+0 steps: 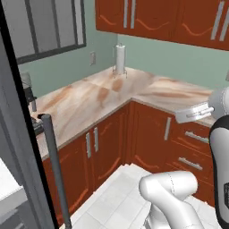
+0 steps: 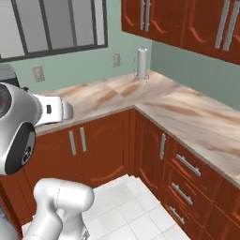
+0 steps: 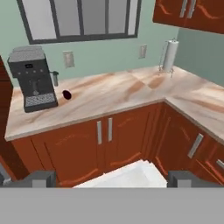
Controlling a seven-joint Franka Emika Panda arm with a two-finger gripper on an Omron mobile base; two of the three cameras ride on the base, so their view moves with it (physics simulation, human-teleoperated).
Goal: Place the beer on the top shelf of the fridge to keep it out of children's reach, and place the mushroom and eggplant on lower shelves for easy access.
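On the counter, just right of the coffee machine, we see the eggplant lying on its side, a small glossy dark oval close to the machine's base but apart from it. Behind it, beside the machine's upper right, stands a small dark upright thing that we cannot identify from here. We see no beer or mushroom on the bare counter.

Our gripper hangs well away from the counter, out over the floor, with its jaws spread wide and nothing between them.

We judge the eggplant light and fairly firm, but smooth-skinned and rounded, so it may slip or roll under a glancing touch. We would take it across its narrow width near the middle, fingers straddling the short axis, coming down from above, and close gently so as not to bruise it or squeeze it out.
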